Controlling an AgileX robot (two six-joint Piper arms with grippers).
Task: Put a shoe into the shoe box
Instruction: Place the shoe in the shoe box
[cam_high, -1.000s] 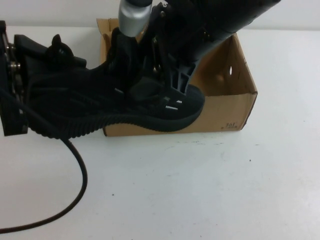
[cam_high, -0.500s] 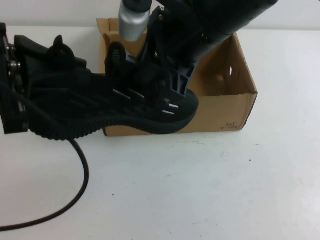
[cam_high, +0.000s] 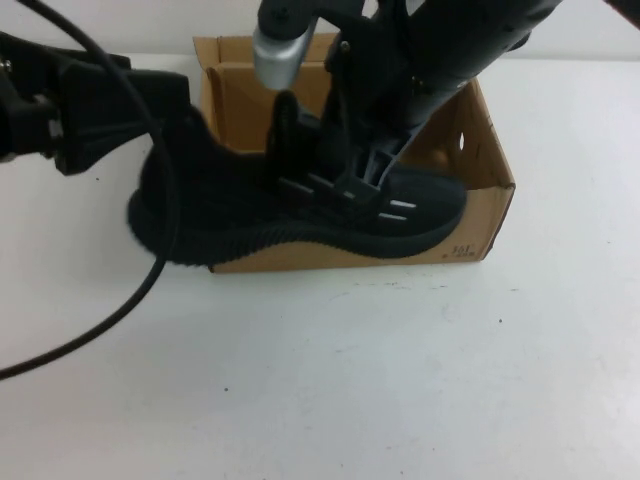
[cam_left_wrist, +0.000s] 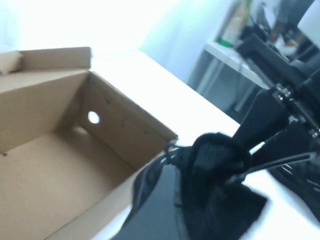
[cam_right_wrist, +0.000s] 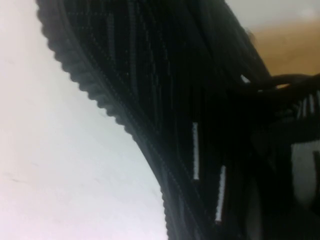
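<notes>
Over the shoe box (cam_high: 478, 150), your right tool (cam_high: 345, 165) grips the shoe (cam_high: 300, 215); lift its heel past the wall. Left tool (cam_high: 100, 110) at the heel: grip unclear.

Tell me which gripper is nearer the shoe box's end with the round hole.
Right. The right gripper holds the sneaker over the shoe box, near its middle. The left gripper sits beyond the box's opposite end, by the heel.

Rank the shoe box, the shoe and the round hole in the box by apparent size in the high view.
1. Shoe box and shoe: too close to call, since the shoe sits nearer the camera and hides part of the box.
2. Round hole, smallest.
</notes>
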